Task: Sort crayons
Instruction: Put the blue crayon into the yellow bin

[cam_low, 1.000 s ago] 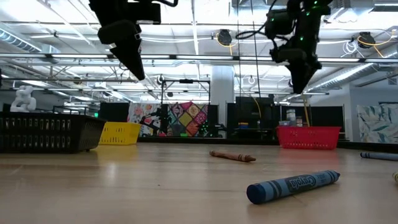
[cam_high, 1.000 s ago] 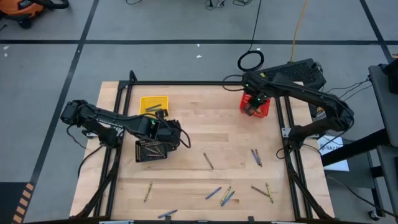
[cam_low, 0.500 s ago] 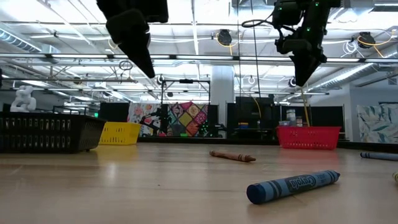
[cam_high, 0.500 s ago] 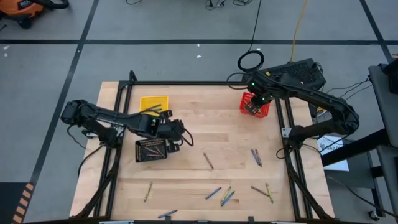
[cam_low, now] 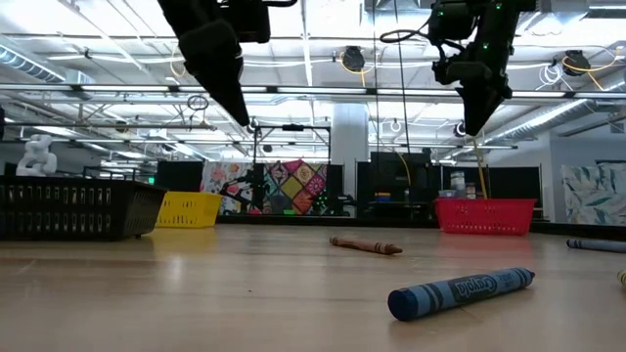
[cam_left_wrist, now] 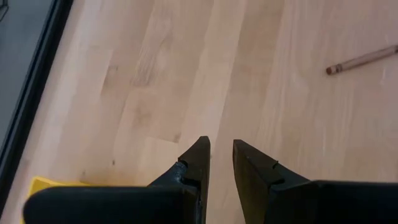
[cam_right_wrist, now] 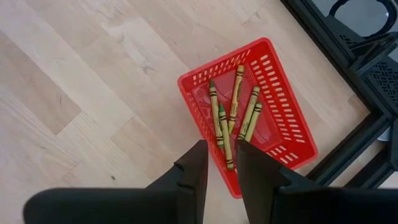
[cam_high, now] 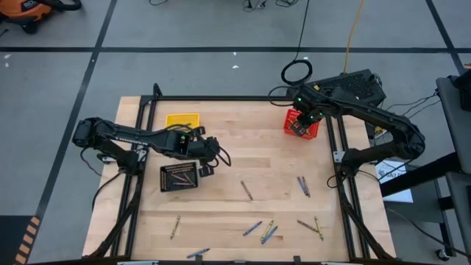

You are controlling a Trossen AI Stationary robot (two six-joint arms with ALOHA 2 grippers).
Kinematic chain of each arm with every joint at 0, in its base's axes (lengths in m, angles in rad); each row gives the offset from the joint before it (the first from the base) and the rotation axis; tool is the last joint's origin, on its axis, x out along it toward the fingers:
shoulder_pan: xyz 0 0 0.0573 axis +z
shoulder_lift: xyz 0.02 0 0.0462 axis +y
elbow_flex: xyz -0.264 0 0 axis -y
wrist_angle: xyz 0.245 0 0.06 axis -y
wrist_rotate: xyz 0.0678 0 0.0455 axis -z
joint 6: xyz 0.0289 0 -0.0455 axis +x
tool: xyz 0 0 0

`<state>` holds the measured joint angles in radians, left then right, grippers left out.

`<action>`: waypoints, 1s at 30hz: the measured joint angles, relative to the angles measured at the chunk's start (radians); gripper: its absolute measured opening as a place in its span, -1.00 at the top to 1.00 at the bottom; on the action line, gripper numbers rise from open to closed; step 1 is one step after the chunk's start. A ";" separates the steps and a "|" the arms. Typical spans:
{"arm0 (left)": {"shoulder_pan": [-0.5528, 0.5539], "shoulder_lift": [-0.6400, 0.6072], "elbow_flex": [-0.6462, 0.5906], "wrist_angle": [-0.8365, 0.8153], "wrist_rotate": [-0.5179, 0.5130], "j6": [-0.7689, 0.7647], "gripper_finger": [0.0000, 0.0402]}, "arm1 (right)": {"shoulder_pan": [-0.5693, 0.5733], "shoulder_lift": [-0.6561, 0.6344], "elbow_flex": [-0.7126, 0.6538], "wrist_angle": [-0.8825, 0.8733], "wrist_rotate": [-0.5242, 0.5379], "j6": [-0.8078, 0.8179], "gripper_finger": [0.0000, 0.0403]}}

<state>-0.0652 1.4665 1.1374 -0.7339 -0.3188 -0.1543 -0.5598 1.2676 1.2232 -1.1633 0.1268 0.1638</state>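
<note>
Loose crayons lie flat on the wooden table: a brown one (cam_high: 246, 190) mid-table, also in the left wrist view (cam_left_wrist: 364, 60), a pair (cam_high: 303, 185) toward the right, and several along the near edge (cam_high: 268, 232). Several yellow-green crayons (cam_right_wrist: 233, 109) lie in the red basket (cam_high: 312, 132). My left gripper (cam_high: 208, 152) hangs open above the bare wood just right of the black basket (cam_high: 180, 177). My right gripper (cam_high: 304, 120) hangs open above the red basket, high off it (cam_low: 475, 125). Neither has anything between its fingers.
A yellow basket (cam_high: 182, 120) stands at the far left, partly under my left arm. The black basket holds thin sticks. A blue crayon (cam_low: 462, 291) lies near the front edge. Black frame rails (cam_high: 335, 154) run along the table's left and right sides.
My left gripper has swung a little toward the table's right and far side, off the black basket's right end, turning slightly as it went. Its fingers keep the same gap. The crayons and baskets have stayed where they were.
</note>
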 joint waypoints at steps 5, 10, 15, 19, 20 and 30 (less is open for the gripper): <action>0.011 0.000 0.000 0.031 0.023 0.003 0.66 | 0.000 0.000 0.000 0.008 0.000 0.000 0.65; 0.029 0.000 0.000 0.062 0.135 0.003 0.66 | 0.000 0.000 0.000 0.008 0.000 0.000 0.65; 0.033 0.000 0.000 0.089 0.182 0.003 0.66 | 0.000 0.000 0.000 0.008 0.000 0.002 0.65; 0.032 0.019 0.001 0.137 0.201 -0.082 0.66 | 0.000 0.000 0.000 0.008 0.000 0.032 0.65; 0.029 0.022 0.001 0.135 0.239 -0.089 0.66 | 0.000 0.000 0.000 0.008 0.000 0.037 0.65; -0.120 0.079 0.000 0.250 0.384 0.178 0.66 | 0.000 0.000 0.000 0.058 0.000 0.027 0.65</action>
<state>-0.1856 1.5459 1.1378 -0.4836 0.0656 0.0242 -0.5598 1.2678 1.2228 -1.1058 0.1265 0.1913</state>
